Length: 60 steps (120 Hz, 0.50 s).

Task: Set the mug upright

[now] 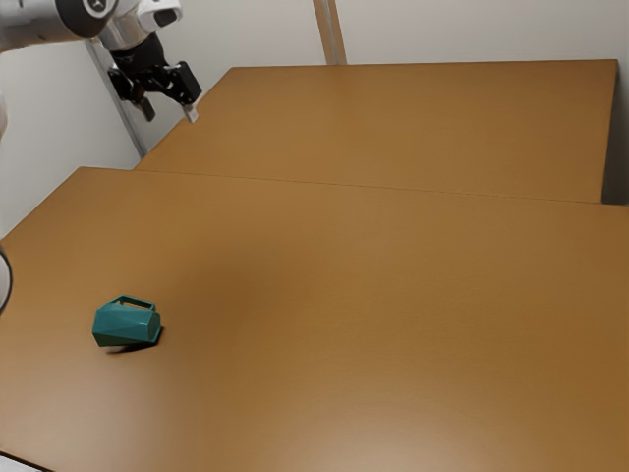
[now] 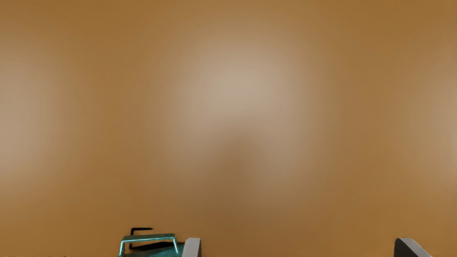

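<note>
Brown tbl [image 1: 373, 295]: teal mug [image 1: 126, 325] on side, below & outside gap btwn fingers [image 1: 191, 114], spread wide.

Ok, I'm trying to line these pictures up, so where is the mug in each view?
Exterior view: the mug lies on its side on the table, toward the exterior view's left, handle uppermost.
Wrist view: partly in the picture, cut off by its edge, beside one finger, outside the gap between the two.
Shared landmark: the gripper, its fingers apart in both.
</note>
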Each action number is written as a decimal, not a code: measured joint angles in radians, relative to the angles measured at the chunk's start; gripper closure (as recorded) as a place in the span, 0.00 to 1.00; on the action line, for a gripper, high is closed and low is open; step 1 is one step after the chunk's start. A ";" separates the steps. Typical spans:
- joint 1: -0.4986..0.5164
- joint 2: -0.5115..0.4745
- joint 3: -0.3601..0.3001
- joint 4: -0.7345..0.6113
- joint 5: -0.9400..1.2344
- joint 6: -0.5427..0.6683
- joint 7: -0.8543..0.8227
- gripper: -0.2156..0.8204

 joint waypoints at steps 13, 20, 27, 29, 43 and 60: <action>0.001 -0.014 0.003 -0.015 -0.048 -0.031 0.001 0.23; 0.012 -0.042 0.015 -0.064 -0.091 -0.040 0.002 0.23; 0.054 -0.124 0.027 -0.208 -0.140 -0.030 0.002 0.23; 0.067 -0.152 0.032 -0.257 -0.151 -0.023 0.003 0.23; 0.212 -0.244 0.065 -0.500 -0.250 0.020 0.040 0.23; 0.421 -0.235 0.090 -0.679 -0.351 0.078 0.147 0.23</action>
